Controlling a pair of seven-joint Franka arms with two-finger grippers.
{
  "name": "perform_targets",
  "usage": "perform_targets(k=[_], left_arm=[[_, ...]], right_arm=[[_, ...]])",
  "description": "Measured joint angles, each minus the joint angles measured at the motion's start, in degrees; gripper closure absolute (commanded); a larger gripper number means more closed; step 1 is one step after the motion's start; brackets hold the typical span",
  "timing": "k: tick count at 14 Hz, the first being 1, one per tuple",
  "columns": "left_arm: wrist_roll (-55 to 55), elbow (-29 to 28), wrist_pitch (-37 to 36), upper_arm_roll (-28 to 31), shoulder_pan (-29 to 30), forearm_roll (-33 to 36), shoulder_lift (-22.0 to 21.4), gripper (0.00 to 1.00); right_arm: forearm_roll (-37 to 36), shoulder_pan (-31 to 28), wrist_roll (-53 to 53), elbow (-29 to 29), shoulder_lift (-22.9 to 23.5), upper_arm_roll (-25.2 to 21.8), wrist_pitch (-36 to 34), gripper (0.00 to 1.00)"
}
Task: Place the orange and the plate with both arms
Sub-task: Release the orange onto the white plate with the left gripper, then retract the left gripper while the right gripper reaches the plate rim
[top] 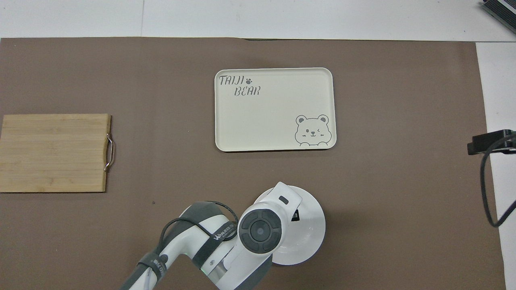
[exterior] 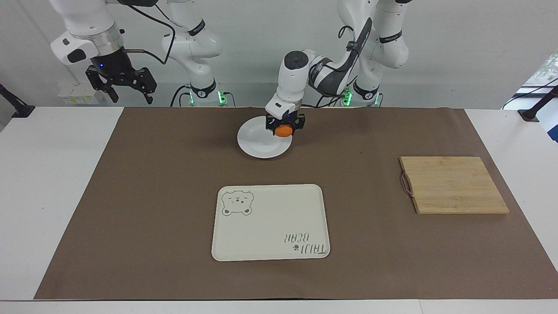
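The orange (exterior: 284, 131) is a small bright fruit held in my left gripper (exterior: 284, 130), which is shut on it. It hangs just over the white plate (exterior: 257, 141), above the part of the rim toward the left arm's end. From above, the left arm's wrist covers the orange and much of the plate (top: 313, 225). My right gripper (exterior: 132, 97) waits open and raised above the table's edge at the right arm's end, holding nothing.
A cream tray with a bear print (exterior: 270, 222) (top: 274, 108) lies farther from the robots than the plate. A wooden cutting board (exterior: 453, 185) (top: 54, 153) sits toward the left arm's end. A brown mat (exterior: 152, 196) covers the table.
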Motion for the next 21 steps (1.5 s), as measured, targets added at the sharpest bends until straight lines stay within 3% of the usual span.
perform_targets(k=[4, 7, 10, 13, 17, 21], left_arm=[[-4.35, 0.21, 8.76, 0.00, -2.39, -0.20, 5.47, 0.00], [-5.33, 1.32, 7.49, 0.82, -2.26, -0.22, 2.85, 0.00], [-5.37, 2.47, 1.57, 1.84, 0.31, -0.23, -2.65, 0.00], [-3.80, 4.86, -5.16, 2.09, 6.50, -0.23, -6.35, 0.00], [7.56, 12.36, -18.16, 2.41, 17.21, -0.23, -8.08, 0.00], [22.60, 17.90, -25.48, 2.55, 27.01, -0.22, -8.29, 0.00]], right_arm=[[0.00, 0.00, 0.00, 0.00, 0.00, 0.00, 0.00, 0.00], [0.00, 0.00, 0.00, 0.00, 0.00, 0.00, 0.00, 0.00], [2.41, -0.17, 0.00, -0.90, -0.04, -0.07, -0.01, 0.00], [7.86, -0.34, -0.91, -3.36, -0.10, -0.10, -0.01, 0.00], [13.49, 0.17, -1.90, -8.75, -0.09, 0.22, 3.53, 0.00], [21.55, 0.22, -2.15, -14.03, -0.10, 0.57, 6.29, 0.00]])
